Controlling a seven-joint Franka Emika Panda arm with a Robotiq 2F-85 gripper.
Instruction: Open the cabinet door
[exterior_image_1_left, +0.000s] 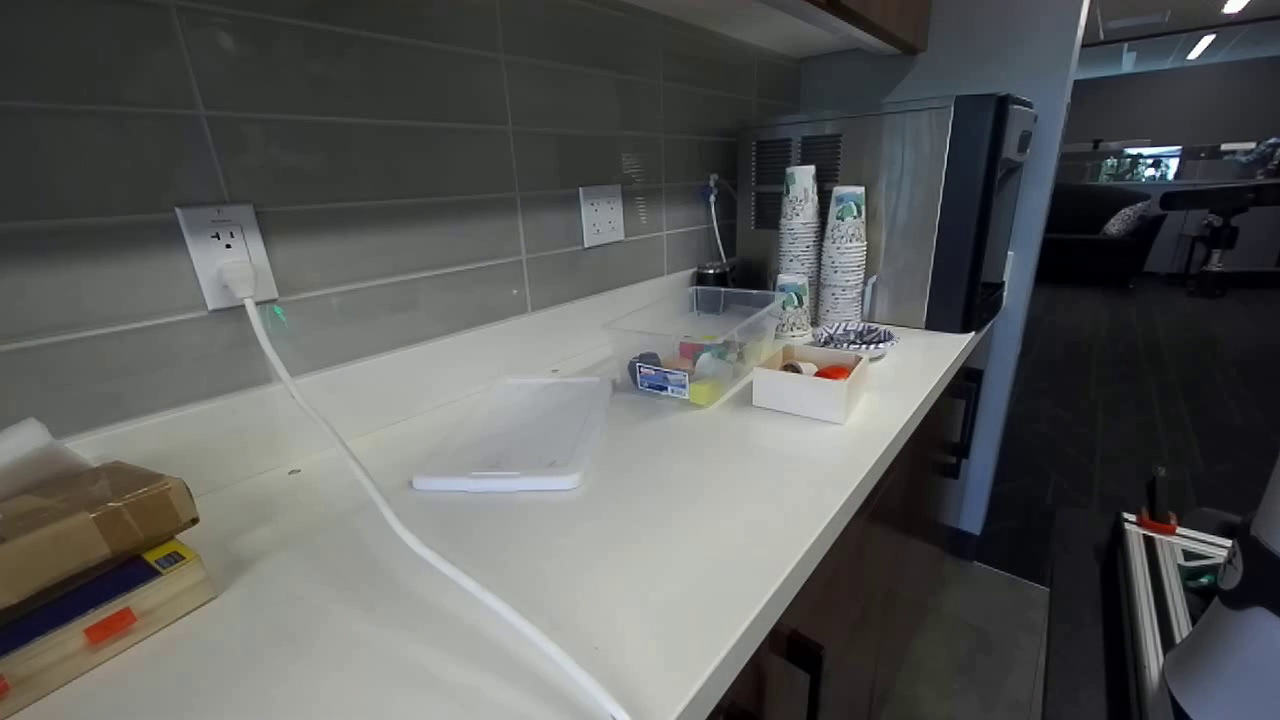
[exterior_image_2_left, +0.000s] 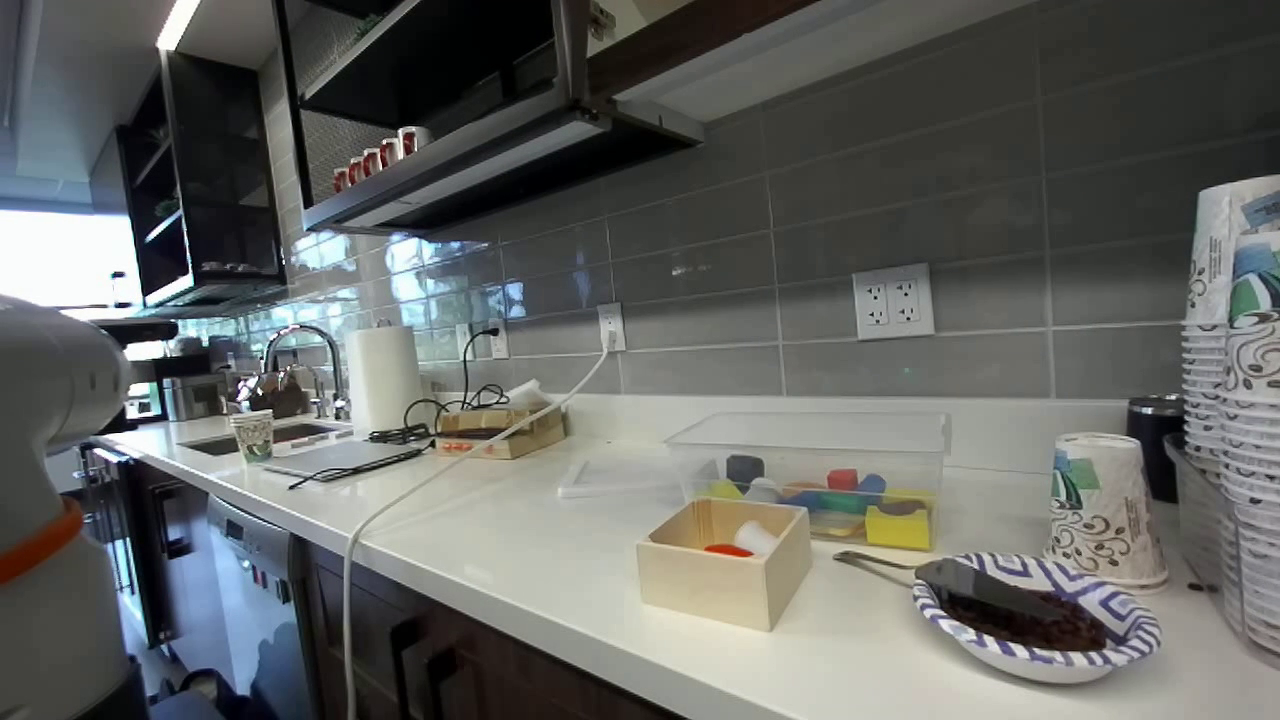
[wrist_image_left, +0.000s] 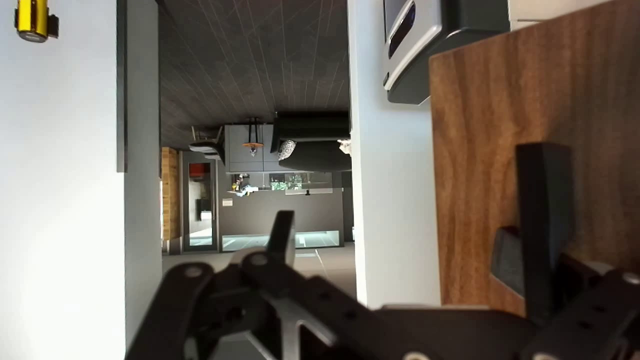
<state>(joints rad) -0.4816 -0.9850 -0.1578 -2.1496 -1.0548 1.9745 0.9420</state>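
Gripper (wrist_image_left: 397, 242) lies nearest, along the bottom of the wrist view: spread wide, nothing seen clamped. One black finger (wrist_image_left: 282, 227) stands well apart from the cabinet door (wrist_image_left: 475, 150); the other seems to pass behind the dark bar handle (wrist_image_left: 542, 200), a grey piece (wrist_image_left: 507, 262) poking out past it, probably that finger's tip. Touching the bar or not: cannot tell. Door fills the right side of that view, which stands upside down; likely part of the brown wall cabinet (exterior_image_1_left: 885, 22) over the counter (exterior_image_1_left: 640, 560) in an exterior view. Ajar or shut: cannot tell.

Handling, guessed: stiff wood-look panel, some weight, but hung, so the swing should come light. Handle probably rigid metal, smooth, a grip could slide along it; not fragile. Best hold mid-bar, or hook a finger behind, then pull along the door's arc, not straight back.

Writing: blue-and-white item in the clear bin (exterior_image_1_left: 655, 340), too small to read. Paper cups (exterior_image_1_left: 843, 260) carry green print, no legible brand. Lower box (exterior_image_1_left: 165, 600) has a yellow label (exterior_image_1_left: 168, 555) and orange-red sticker (exterior_image_1_left: 110, 626), wording unreadable. Mugs (exterior_image_2_left: 372, 161) show red marks, nothing to make out.
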